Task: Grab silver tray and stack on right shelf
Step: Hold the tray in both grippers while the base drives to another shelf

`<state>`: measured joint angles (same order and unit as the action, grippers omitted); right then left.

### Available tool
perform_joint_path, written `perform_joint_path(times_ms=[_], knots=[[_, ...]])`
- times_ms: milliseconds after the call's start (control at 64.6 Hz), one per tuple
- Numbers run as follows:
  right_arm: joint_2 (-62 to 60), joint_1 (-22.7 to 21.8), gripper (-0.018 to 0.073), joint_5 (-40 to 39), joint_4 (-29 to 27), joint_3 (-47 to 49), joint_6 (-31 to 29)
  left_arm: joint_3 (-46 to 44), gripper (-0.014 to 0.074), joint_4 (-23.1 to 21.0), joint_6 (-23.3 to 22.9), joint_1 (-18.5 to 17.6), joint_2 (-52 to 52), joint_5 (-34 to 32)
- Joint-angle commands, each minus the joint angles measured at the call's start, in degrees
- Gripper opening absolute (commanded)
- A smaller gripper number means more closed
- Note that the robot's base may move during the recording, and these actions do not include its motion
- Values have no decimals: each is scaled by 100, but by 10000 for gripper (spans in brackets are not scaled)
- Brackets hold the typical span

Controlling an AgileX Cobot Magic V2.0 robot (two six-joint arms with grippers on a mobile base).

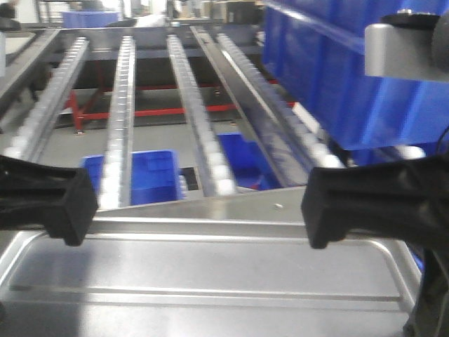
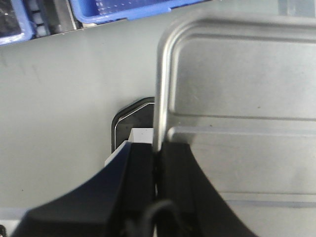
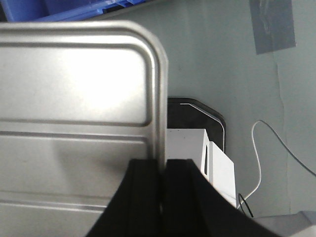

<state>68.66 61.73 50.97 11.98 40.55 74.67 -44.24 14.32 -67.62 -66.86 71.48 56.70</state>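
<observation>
The silver tray is shiny, with a raised rim and long ridges, and is held level just in front of a roller rack. My left gripper is shut on the tray's left rim, seen in the left wrist view with the rim between its black fingers. My right gripper is shut on the tray's right rim, seen in the right wrist view with the rim between its fingers. The rack's flat steel front bar lies just beyond the tray's far edge.
A large blue bin sits on the rack's right lanes. Blue crates stand on the floor under the rollers. A red frame lies below the rack. A white box and a white cable lie on the floor.
</observation>
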Motion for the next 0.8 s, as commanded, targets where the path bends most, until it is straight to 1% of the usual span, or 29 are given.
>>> perform_joint_path(times_ms=[0,789], knots=[[-133,-3,58,-31,176,128,-13,-126,-92,114,-64,-46,-136,45],[-133,-3,58,-19,176,128,-13,-126,-92,114,-64,-46,-136,45]])
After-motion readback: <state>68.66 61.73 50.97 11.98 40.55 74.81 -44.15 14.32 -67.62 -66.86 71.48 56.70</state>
